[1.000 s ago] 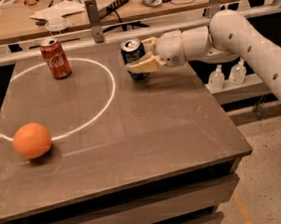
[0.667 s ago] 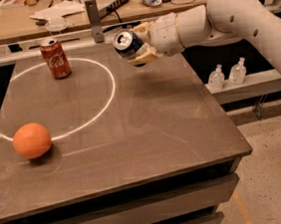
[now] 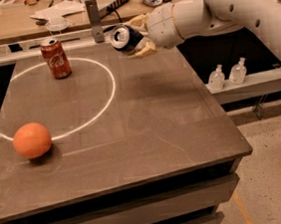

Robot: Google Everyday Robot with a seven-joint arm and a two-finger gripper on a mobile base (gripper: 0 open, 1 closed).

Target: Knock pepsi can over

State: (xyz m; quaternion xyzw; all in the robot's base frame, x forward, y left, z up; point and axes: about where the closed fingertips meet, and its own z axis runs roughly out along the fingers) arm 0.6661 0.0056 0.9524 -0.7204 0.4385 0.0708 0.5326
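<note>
The pepsi can, dark blue with a silver top, is held off the table, tipped with its top facing left toward the camera. My gripper is shut on it, tan fingers above and below its body, near the table's far edge. The white arm comes in from the upper right.
A red cola can stands upright at the far left, inside a white circle line painted on the grey table. An orange lies at the near left. Two small bottles sit on a shelf to the right. A cluttered desk lies behind.
The pepsi can stood upright on the table between the fingers; now it is lifted off the surface, tilted sideways, and carried up and slightly left.
</note>
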